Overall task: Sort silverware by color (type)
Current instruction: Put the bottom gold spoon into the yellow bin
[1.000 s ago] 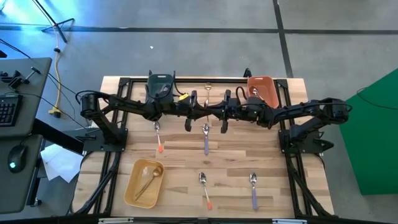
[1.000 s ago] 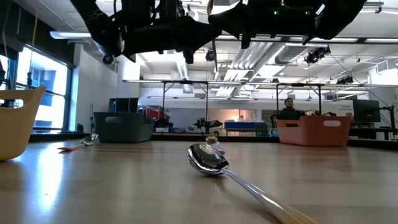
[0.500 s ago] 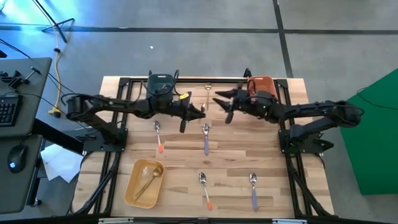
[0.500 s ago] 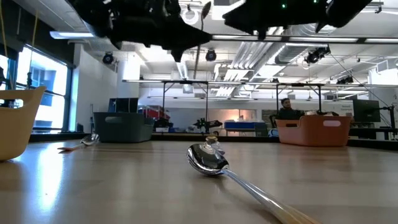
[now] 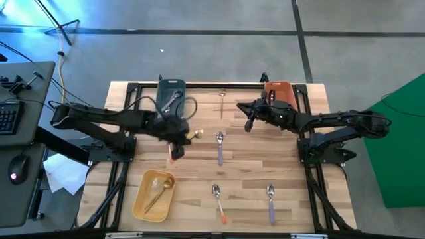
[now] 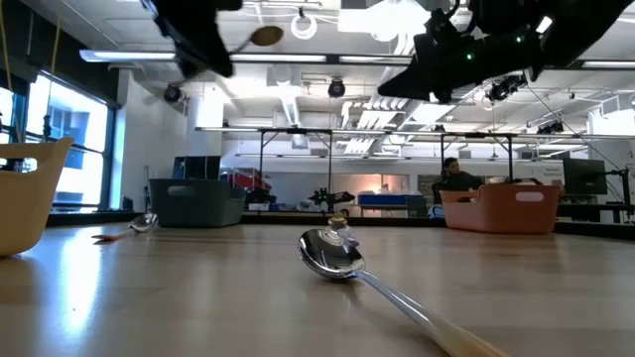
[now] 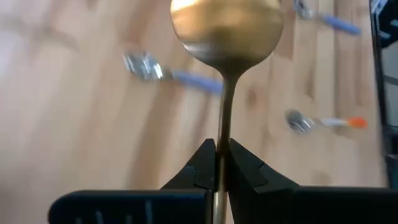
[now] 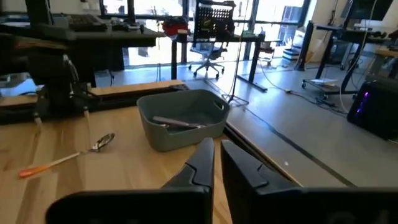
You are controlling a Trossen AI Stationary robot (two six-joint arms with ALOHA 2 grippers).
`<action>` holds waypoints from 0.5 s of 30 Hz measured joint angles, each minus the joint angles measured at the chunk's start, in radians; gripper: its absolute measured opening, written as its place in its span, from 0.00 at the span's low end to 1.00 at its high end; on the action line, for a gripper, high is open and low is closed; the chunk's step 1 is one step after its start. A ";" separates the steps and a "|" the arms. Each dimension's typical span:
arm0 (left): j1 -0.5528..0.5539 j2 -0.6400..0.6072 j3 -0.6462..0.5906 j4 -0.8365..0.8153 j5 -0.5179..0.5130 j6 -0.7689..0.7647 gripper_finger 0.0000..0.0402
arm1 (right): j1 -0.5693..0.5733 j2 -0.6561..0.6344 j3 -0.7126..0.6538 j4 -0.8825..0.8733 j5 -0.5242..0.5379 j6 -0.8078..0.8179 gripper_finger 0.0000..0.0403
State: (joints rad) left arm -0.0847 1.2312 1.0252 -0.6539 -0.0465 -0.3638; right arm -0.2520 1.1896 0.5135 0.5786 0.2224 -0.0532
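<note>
My left gripper (image 7: pixel 221 155) is shut on a gold spoon (image 7: pixel 227 28) above the table's middle left (image 5: pixel 182 138), and the spoon's bowl (image 6: pixel 266 36) shows high over the table. Farther right, my right gripper (image 5: pixel 249 114) hovers with its fingers (image 8: pixel 202 163) together and nothing between them. Loose silverware lies flat on the wood: a purple-handled spoon (image 5: pixel 220 147), an orange-handled spoon (image 5: pixel 219 200), another purple-handled one (image 5: pixel 270 200), a gold piece (image 5: pixel 222 101) at the far edge, and an orange-handled spoon (image 5: pixel 172 154) partly under my left arm. My left gripper pinches the gold spoon's thin handle (image 7: pixel 224 134) between its two fingers. The fingers slant downward and cross the handle. The bowl sticks out sideways from the fingertips. The spoon is lifted clear of the table.
A yellow bin (image 5: pixel 143 199) with a gold spoon inside stands at the near left. A grey bin (image 5: pixel 171 85) holding a utensil is at the far edge, an orange bin (image 5: pixel 284 93) at the far right. Black arm frames border both table sides.
Both grippers were together over the table's middle. My right gripper opened, drew back toward the right edge and shut again. My left gripper, keeping the gold spoon, swung toward the table's left and near side, tipping downward.
</note>
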 joint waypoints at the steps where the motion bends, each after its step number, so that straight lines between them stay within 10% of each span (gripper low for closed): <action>1: -0.033 0.000 0.020 -0.046 -0.006 -0.064 0.01 | -0.006 0.000 -0.011 0.020 -0.004 -0.008 0.02; 15: -0.544 0.058 0.098 -0.364 -0.067 -1.035 0.01 | -0.169 0.000 -0.019 0.139 -0.179 -0.011 0.00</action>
State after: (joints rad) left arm -0.6291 1.2896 1.1236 -1.0181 -0.1131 -1.3985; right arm -0.4207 1.1896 0.4942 0.7176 0.0433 -0.0645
